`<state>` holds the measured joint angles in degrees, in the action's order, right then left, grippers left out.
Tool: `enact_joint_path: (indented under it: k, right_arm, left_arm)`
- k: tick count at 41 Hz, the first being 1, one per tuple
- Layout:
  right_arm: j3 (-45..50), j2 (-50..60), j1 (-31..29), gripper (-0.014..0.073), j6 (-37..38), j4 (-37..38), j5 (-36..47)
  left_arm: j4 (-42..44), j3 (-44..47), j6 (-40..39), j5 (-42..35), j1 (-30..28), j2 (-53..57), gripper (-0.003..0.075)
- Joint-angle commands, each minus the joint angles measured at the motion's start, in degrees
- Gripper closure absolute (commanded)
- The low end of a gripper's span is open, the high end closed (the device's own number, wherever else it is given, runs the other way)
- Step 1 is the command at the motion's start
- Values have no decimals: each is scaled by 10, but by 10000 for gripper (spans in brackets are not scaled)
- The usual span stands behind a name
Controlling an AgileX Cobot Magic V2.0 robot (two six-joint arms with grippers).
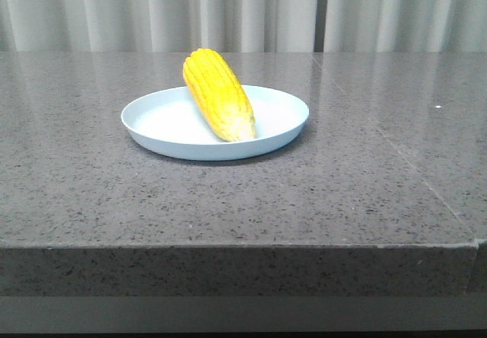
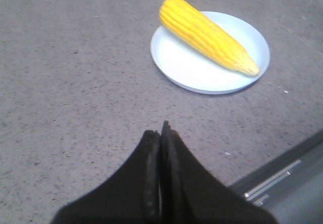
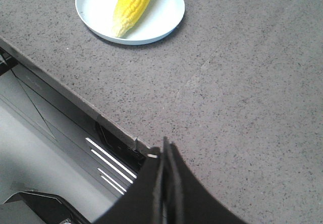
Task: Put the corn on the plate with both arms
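The yellow corn (image 1: 218, 94) lies slanted on the pale blue plate (image 1: 163, 136), its blunt end resting on the far rim and its pale tip down in the dish. The left wrist view shows the corn (image 2: 207, 34) across the plate (image 2: 186, 70), well beyond my left gripper (image 2: 162, 133), whose fingers are pressed together on nothing. My right gripper (image 3: 165, 151) is also shut and empty, over the table's front edge, far from the plate (image 3: 161, 9) and the corn (image 3: 132, 4). Neither gripper appears in the front view.
The plate stands on a grey speckled stone table (image 1: 342, 178) with a thick front edge. A seam (image 1: 415, 170) runs across the top at the right. Pale curtains (image 1: 243, 11) hang behind. Below the front edge I see the robot's base frame (image 3: 108, 166).
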<state>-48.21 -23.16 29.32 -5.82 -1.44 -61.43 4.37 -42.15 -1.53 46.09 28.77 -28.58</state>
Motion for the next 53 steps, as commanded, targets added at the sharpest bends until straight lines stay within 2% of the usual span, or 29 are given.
enact_joint_path:
  k: [1, 10, 14, 21, 30, 53]
  right_arm:
    - [-12, -4, -2, 661, 2, 6, 37]
    - [-12, -4, -2, 661, 2, 6, 37]
    - [-12, -4, -2, 661, 2, 6, 37]
    - [-12, -4, -2, 661, 2, 6, 37]
    - [-12, -4, -2, 661, 2, 6, 36]
    - [-12, -4, -2, 661, 2, 6, 37]
  left_arm:
    - [4, 35, -6, -87, -47, 43, 741]
    - [-10, 211, -6, -286, -158, 169, 741]
    - [-36, 282, -6, -325, -199, 218, 741]
    - [-44, 369, -6, -379, -237, 274, 741]
    - [-47, 437, -6, -491, -244, 299, 741]
    - [-44, 439, -6, -497, -260, 299, 741]
